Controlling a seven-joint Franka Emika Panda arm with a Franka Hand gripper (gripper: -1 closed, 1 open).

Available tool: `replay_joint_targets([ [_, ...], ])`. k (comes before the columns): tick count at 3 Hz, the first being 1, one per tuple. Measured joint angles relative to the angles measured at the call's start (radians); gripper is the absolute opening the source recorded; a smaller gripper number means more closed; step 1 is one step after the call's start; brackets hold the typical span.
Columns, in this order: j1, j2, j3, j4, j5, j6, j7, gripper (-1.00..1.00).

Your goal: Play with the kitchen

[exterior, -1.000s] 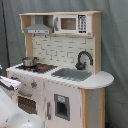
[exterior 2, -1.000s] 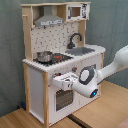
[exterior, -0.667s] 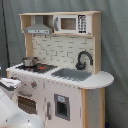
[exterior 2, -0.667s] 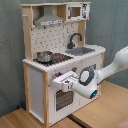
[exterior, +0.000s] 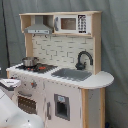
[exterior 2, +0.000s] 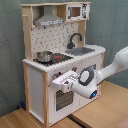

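Observation:
The kitchen [exterior: 60, 60] [exterior 2: 62, 55] is a tall toy unit of pale wood and white panels. It has a black faucet [exterior: 83, 59] [exterior 2: 75, 39] over a grey sink [exterior: 71, 75] [exterior 2: 83, 50], and a stovetop carrying a small metal pot [exterior: 29, 61] [exterior 2: 44, 56]. Below sit a knob panel and a windowed oven door [exterior: 27, 104] [exterior 2: 62, 100]. My white arm comes in from the second exterior view's right. Its gripper [exterior 2: 62, 81] [exterior: 9, 83] hovers against the knob panel just above the oven door. Whether it holds anything does not show.
A range hood [exterior: 39, 27] [exterior 2: 49, 19] and a toy microwave [exterior: 74, 23] [exterior 2: 77, 11] fill the top shelf. A rounded counter end [exterior: 102, 79] sticks out beside the sink. The unit stands on a wooden surface [exterior 2: 110, 107] before a grey curtain [exterior: 116, 45].
The gripper has stayed at the front of the knob panel, shifting only slightly. The kitchen looks the same.

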Motion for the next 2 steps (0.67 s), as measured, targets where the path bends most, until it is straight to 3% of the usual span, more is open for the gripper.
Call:
replay_joint_targets([
  [1,-0.006,0.001,0.003,-0.001,0.042,0.054,0.158,1.00],
  [2,0.031,0.057,0.002,-0.022,0.112,0.070,0.145,1.00],
])
